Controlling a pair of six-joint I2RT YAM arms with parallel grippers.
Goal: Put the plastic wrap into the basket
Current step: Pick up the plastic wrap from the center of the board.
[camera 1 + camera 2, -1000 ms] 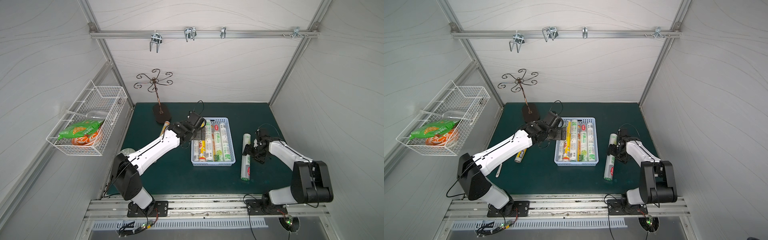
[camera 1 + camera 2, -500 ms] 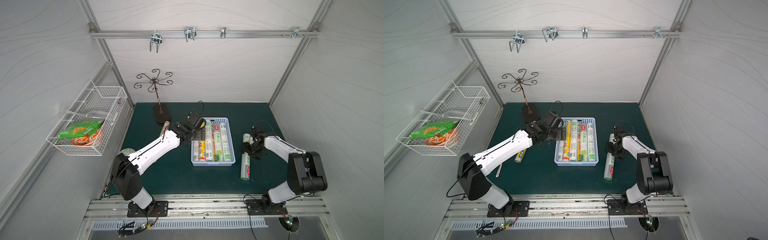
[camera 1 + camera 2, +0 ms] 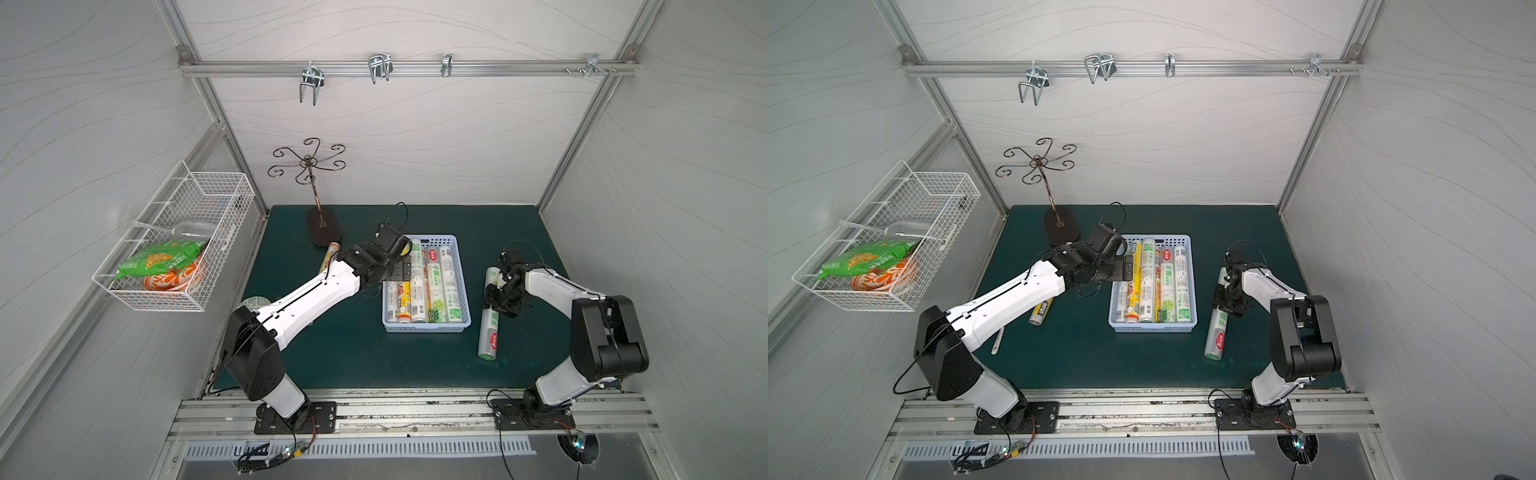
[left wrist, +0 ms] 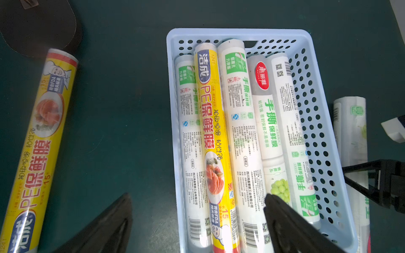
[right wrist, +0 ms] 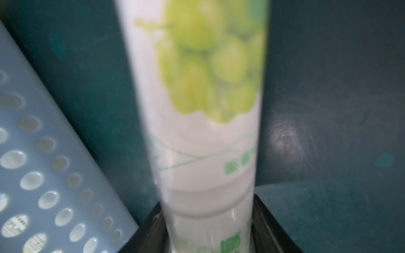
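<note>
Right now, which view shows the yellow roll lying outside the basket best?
The left wrist view: the yellow roll lies almost whole, label readable. In both top views the left arm hides most of it, leaving one end. The right wrist view misses it.

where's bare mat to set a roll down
Bare mat runs between the blue basket and the front rail, and from the basket to the back wall. Crowded on the left arm's side: yellow roll, stand base.

Blurred and hidden
The white roll (image 5: 203, 131) is blurred in the right wrist view, so whether the right gripper (image 5: 208, 203) presses it is unclear; the left arm (image 3: 316, 291) hides most of a yellow roll (image 3: 330, 255).
</note>
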